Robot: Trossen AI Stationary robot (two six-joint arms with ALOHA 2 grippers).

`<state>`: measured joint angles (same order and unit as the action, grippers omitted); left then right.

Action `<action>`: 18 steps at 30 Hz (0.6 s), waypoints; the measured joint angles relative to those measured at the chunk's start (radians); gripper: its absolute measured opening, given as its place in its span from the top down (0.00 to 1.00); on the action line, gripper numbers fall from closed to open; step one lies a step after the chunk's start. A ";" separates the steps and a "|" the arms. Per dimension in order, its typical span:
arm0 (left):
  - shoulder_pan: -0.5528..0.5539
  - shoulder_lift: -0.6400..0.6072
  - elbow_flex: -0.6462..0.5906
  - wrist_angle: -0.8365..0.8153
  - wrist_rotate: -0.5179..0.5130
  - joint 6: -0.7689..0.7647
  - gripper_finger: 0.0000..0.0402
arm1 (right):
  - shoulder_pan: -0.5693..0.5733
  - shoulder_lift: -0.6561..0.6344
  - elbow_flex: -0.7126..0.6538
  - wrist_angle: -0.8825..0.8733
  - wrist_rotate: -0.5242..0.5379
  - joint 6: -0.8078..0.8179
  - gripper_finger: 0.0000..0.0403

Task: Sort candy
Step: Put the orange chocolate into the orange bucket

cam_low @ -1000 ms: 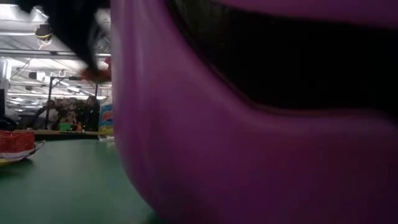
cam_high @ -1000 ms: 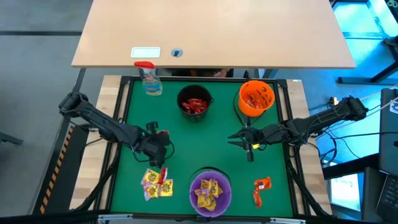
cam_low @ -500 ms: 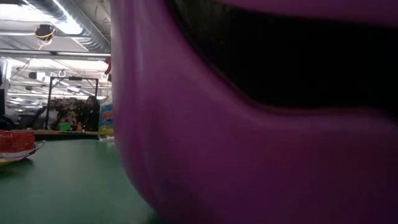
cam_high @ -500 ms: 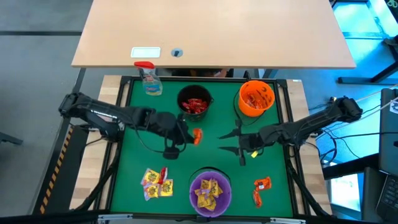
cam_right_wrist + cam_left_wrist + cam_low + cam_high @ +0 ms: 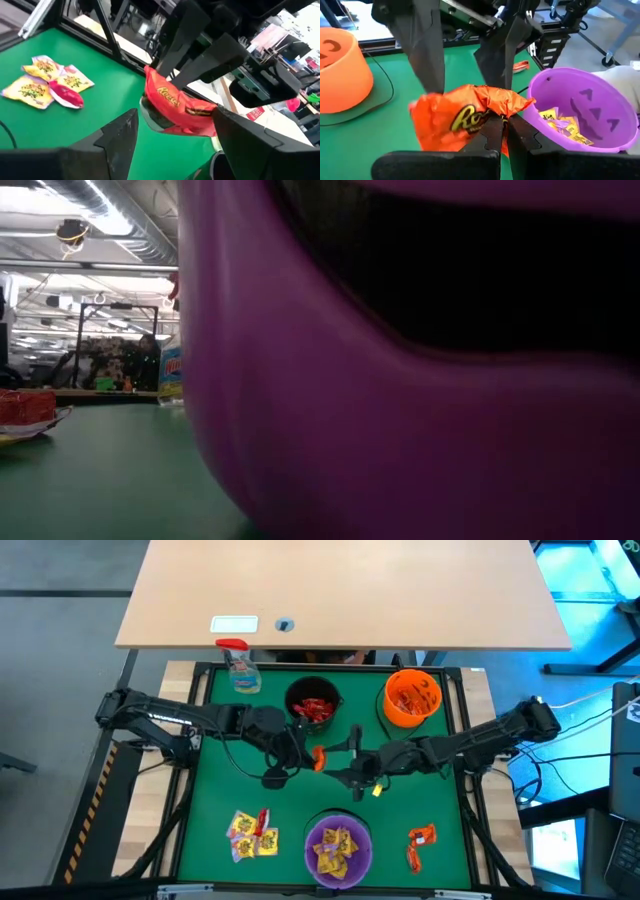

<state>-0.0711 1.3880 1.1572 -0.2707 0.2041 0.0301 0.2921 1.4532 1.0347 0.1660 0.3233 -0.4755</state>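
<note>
I'm looking down on the green table (image 5: 215, 810), with both arms reaching in toward its middle. Three bowls sit on it: the purple bowl (image 5: 338, 846) at the near edge holding yellow packets, the orange bowl (image 5: 412, 697) at the far right holding orange ones, and the black bowl (image 5: 313, 705) at the far middle holding red ones. A spray bottle (image 5: 240, 667) stands in the far left corner. My left gripper (image 5: 303, 756) is just in front of the black bowl, its fingers clamped together on an orange candy packet (image 5: 465, 120), held up off the table. My right gripper (image 5: 352, 757) faces it from the right, its fingers (image 5: 117, 135) spread wide apart on either side of that same packet without touching it. Still loose on the table are a cluster of yellow packets with one red packet (image 5: 252, 833) left of the purple bowl, and two orange packets (image 5: 419, 844) to its right.
</note>
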 joint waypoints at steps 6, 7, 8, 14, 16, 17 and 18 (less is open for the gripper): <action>0.000 0.000 -0.033 -0.022 0.000 -0.027 1.00 | 0.002 0.024 0.046 -0.009 0.006 -0.065 0.35; 0.000 0.000 -0.035 -0.028 0.000 -0.028 1.00 | 0.002 0.023 0.048 -0.007 0.005 -0.065 0.35; 0.000 0.000 -0.038 -0.030 0.000 -0.028 1.00 | 0.002 0.023 0.048 -0.008 -0.001 -0.064 0.35; 0.000 0.000 -0.039 0.013 0.016 -0.027 1.00 | 0.002 0.042 0.048 -0.036 -0.056 -0.049 0.35; 0.002 0.000 -0.039 0.023 0.043 -0.027 1.00 | 0.002 0.061 0.046 -0.043 -0.056 -0.050 0.35; 0.002 0.000 -0.039 0.026 0.049 -0.027 1.00 | 0.002 0.069 0.046 -0.035 -0.057 -0.052 0.35; 0.002 0.000 -0.039 0.025 0.050 -0.027 1.00 | 0.002 0.073 0.046 -0.036 -0.056 -0.053 0.35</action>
<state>-0.0692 1.3884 1.1183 -0.2454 0.2539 0.0029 0.2939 1.5262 1.0811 0.1298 0.2668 -0.5285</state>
